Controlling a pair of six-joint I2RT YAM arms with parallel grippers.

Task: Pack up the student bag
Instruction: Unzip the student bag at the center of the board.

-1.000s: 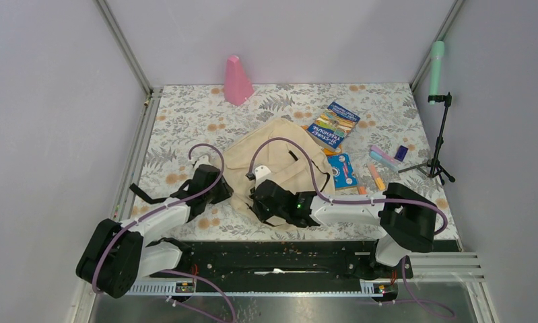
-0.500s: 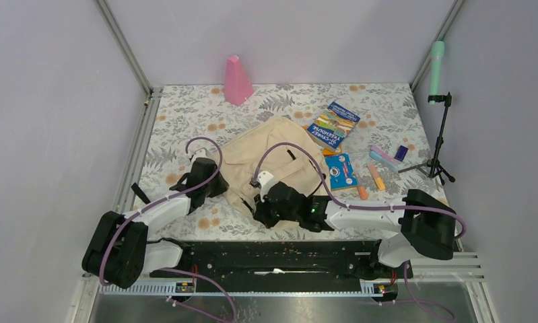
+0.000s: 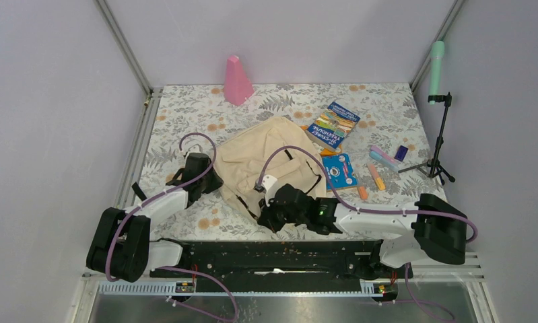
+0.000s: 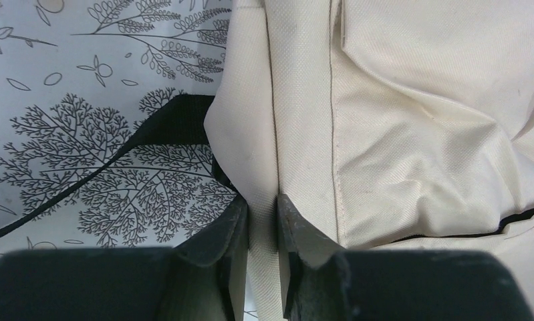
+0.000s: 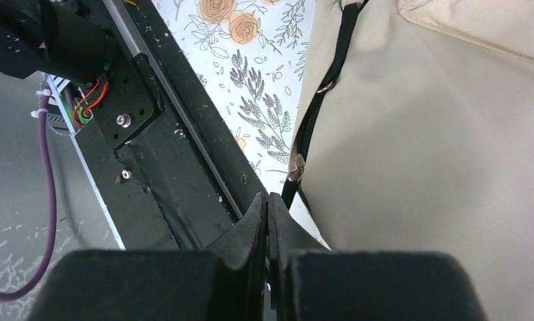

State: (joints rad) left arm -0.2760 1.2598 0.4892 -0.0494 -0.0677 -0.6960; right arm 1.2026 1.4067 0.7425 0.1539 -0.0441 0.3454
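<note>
Black zipper tape (image 5: 309,130) runs down to my right gripper (image 5: 267,204), whose fingers are pressed together at the near edge of the student bag (image 5: 438,134). A small metal pull (image 5: 295,175) hangs just beside them. I judge they have the tape or a tab pinched, though the contact itself is hidden. Over the last second this gripper has slid back toward the rail, which I read as tugging the zip open.

A little farther out, the left gripper (image 4: 264,207) has its fingers clamped on a cream seam fold at the bag's left side, with a black strap (image 4: 177,127) lying on the table (image 4: 63,80) beside it. It has crept away from me, so the two arms are drawing the fabric apart.

The bag lies flat mid-table and has swung slightly, its far corner drifting toward the back wall. I see nothing packed yet: the book (image 3: 333,124), the blue booklet (image 3: 340,169) and the pens (image 3: 377,176) lie beyond it to the right, where they were. I judge this is the opening stage and that loading has not begun
</note>
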